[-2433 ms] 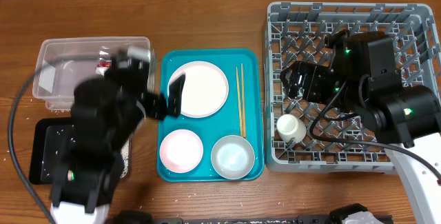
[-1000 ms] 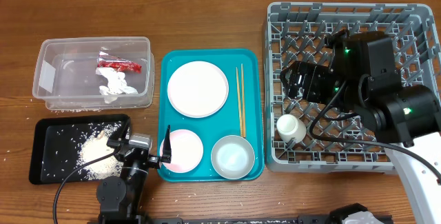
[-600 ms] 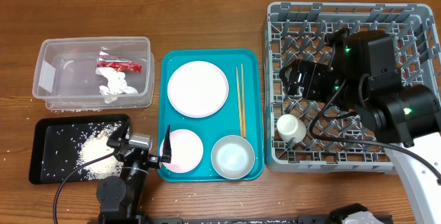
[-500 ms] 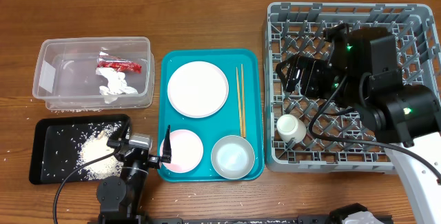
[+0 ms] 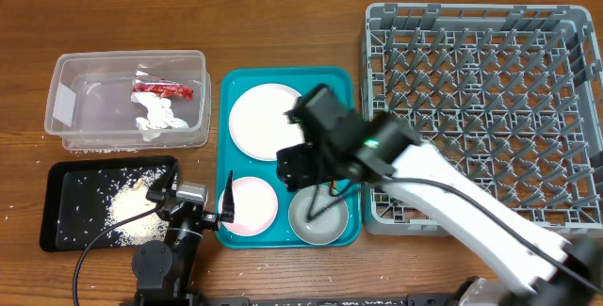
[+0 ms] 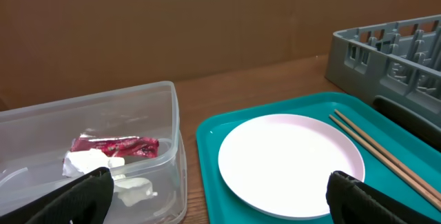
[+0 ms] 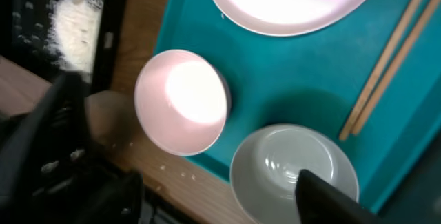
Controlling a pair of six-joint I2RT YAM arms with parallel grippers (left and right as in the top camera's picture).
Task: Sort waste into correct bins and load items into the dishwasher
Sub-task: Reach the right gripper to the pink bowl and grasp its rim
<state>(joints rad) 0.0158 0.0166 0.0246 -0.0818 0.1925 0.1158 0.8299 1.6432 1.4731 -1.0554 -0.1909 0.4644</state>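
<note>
My right gripper [image 5: 306, 185] is open above the teal tray, and in the right wrist view [image 7: 200, 179] one finger hangs over the white bowl [image 7: 293, 169] [image 5: 320, 219]. A small pale-pink bowl [image 5: 252, 207] [image 7: 182, 100] lies beside the white bowl. A large white plate [image 5: 259, 118] [image 6: 289, 165] and two chopsticks [image 5: 328, 122] [image 6: 386, 151] lie behind them. My left gripper [image 5: 191, 202] [image 6: 220, 210] is open and empty, low at the table's front. The clear tub [image 5: 66, 71] holds the red wrapper [image 5: 162, 88] [image 6: 114, 145] and the white tissue [image 5: 158, 116]. The black tray [image 5: 57, 231] holds rice [image 5: 124, 207]. The grey rack [image 5: 490, 89] stands at the right. The cup is hidden.
The teal serving tray [image 5: 226, 155] sits between the tub and the rack. My right arm stretches from the front right across the rack's near left corner. Loose rice grains lie on the wood by the black tray.
My right arm has swung left from above the rack to over the teal tray by the white bowl, covering the cup's spot. My left arm has dropped low to the front since 2.4 s ago and now stays still.
</note>
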